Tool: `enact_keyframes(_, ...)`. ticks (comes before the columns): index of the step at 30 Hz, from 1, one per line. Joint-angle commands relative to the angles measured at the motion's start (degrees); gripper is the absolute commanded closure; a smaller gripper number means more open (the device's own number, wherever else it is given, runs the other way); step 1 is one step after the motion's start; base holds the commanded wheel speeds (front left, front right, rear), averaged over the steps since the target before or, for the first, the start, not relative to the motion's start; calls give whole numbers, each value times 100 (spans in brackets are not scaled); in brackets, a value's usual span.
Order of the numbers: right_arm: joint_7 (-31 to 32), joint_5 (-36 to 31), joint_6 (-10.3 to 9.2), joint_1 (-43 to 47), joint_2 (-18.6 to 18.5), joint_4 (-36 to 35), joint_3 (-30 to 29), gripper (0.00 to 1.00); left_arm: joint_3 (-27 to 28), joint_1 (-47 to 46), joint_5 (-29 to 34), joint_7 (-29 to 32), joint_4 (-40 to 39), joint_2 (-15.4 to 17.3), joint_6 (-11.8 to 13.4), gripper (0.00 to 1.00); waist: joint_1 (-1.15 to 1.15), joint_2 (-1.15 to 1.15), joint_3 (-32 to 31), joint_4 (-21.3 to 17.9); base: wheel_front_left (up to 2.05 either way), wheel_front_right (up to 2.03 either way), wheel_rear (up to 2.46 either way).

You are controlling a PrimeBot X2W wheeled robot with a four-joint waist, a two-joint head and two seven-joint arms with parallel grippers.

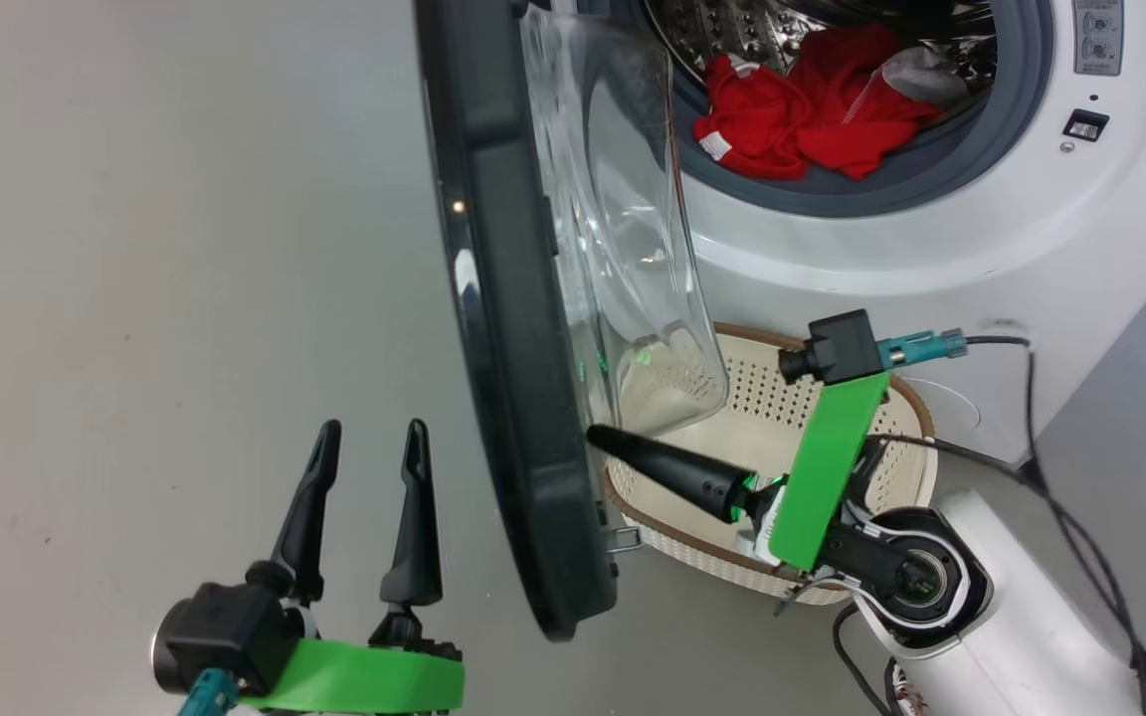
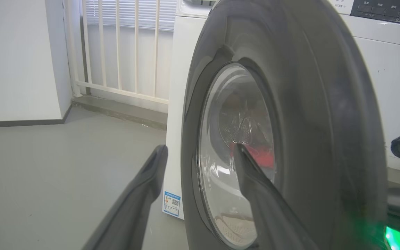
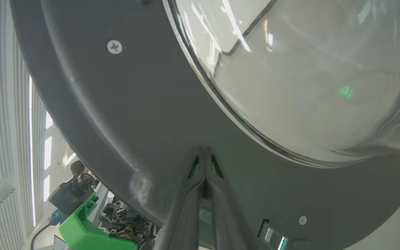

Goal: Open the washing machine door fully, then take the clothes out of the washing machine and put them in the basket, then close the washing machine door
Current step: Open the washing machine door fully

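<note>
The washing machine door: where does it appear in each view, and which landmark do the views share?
Head view: the washing machine door stands edge-on, centre, top to bottom.
Left wrist view: its outer face, centre and right.
Right wrist view: its inner face, across top and middle, the shut right pincer at its rim.
Shared landmark: the glass window.

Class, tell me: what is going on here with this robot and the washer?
The robot's right gripper, shut, has its tips against the inner side of the washing machine door, which stands partly open. The left gripper is open beside the door's outer face, holding nothing. Red clothes lie in the drum; the basket sits under the door.
</note>
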Motion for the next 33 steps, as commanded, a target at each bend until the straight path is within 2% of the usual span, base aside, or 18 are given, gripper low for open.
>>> enact_keyframes(1,-200,-312,44,-108,44,-206,101,54,213,-31,-49,-28,-157,79,-32,0,0,0,-1,-13,0,0,0)
enact_keyframes(2,-331,-518,44,-96,22,-219,96,22,220,-28,-59,-28,-154,79,-35,0,0,0,-4,-20,0,0,0)
enact_keyframes(3,-451,-692,44,-78,18,-235,94,0,226,-26,-65,-28,-153,79,-38,0,0,0,-7,-26,0,0,0)
enact_keyframes(7,-966,-1449,44,8,-28,-285,84,0,235,-7,-87,-28,-162,79,-29,0,0,0,-20,-50,0,0,0)
enact_keyframes(10,-1601,-2518,44,-10,-239,-318,203,0,247,9,-99,-28,-181,79,-28,0,0,0,-27,-73,0,0,0)
enact_keyframes(15,-2682,-4080,44,62,-382,-241,297,0,272,48,-119,-28,-208,79,-23,0,0,0,-58,-102,0,0,0)
enact_keyframes(19,-3560,-5219,44,133,-312,-90,113,0,318,70,-83,-28,-281,79,-2,0,0,0,-70,-123,0,0,0)
enact_keyframes(22,-3990,-5989,44,188,-245,48,-89,0,375,80,-36,-28,-369,79,7,0,0,0,-86,-126,0,0,0)
enact_keyframes(23,-3990,-5989,44,188,-245,48,-89,0,375,80,-36,-28,-369,79,7,0,0,0,-86,-126,0,0,0)
enact_keyframes(28,-4510,-6903,44,368,-57,104,-549,0,401,130,31,-28,-524,79,69,0,0,0,-117,-108,0,0,0)
enact_keyframes(33,-4828,-7394,44,668,97,5,-1022,0,401,184,85,-28,-611,79,108,0,0,0,-148,-76,0,0,0)
